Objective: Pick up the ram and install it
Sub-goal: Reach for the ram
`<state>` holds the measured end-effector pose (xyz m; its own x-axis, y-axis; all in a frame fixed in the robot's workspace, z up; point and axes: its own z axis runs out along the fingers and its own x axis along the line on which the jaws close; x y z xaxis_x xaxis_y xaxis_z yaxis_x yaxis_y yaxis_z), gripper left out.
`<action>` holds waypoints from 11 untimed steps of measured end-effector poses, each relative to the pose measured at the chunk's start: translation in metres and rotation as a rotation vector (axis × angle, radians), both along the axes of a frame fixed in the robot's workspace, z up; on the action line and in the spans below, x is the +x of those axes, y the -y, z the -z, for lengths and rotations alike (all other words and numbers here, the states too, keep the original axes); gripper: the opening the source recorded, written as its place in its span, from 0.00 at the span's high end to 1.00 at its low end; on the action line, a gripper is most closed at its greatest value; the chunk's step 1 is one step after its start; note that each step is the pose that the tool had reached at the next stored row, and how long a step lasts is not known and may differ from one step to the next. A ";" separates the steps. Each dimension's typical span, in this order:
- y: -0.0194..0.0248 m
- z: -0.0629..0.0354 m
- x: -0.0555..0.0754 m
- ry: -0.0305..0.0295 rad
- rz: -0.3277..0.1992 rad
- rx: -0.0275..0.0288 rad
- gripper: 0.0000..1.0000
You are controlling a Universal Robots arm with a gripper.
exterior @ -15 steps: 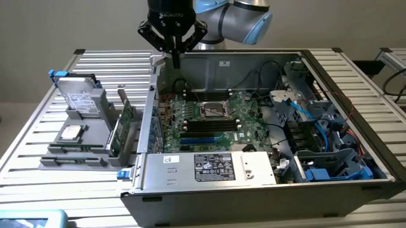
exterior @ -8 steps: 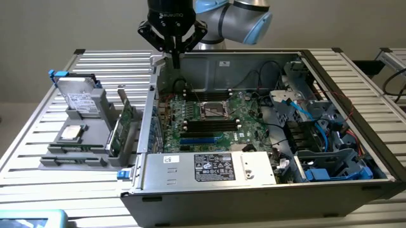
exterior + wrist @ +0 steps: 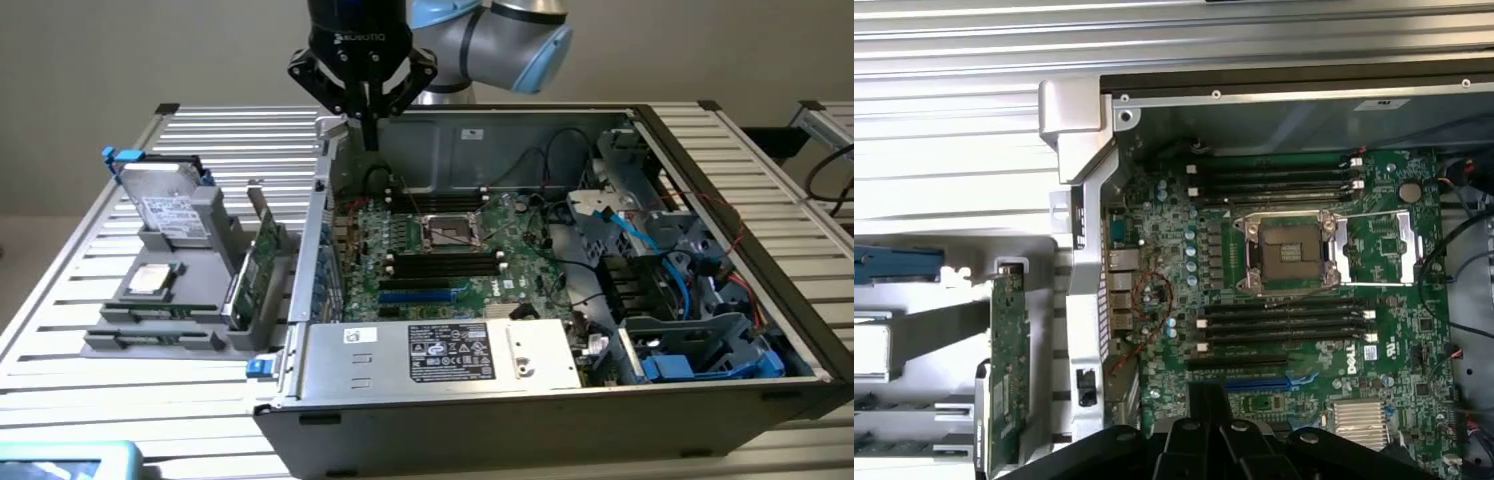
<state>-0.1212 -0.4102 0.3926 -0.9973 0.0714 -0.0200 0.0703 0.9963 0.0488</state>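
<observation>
Gripper closed over partly hidden motherboard

The gripper, fingers pinched together, hovers at upper centre over the open computer case's back corner, green motherboard mid-frame, grey parts holder at left.

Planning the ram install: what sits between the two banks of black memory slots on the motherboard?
The metal-framed CPU socket lies there, plain in the wrist view.
</observation>
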 end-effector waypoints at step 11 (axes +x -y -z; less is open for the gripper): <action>0.0151 0.0007 -0.014 -0.0017 0.000 0.0000 0.89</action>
<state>-0.1350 -0.4253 0.3919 -0.9973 0.0716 -0.0183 0.0706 0.9963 0.0487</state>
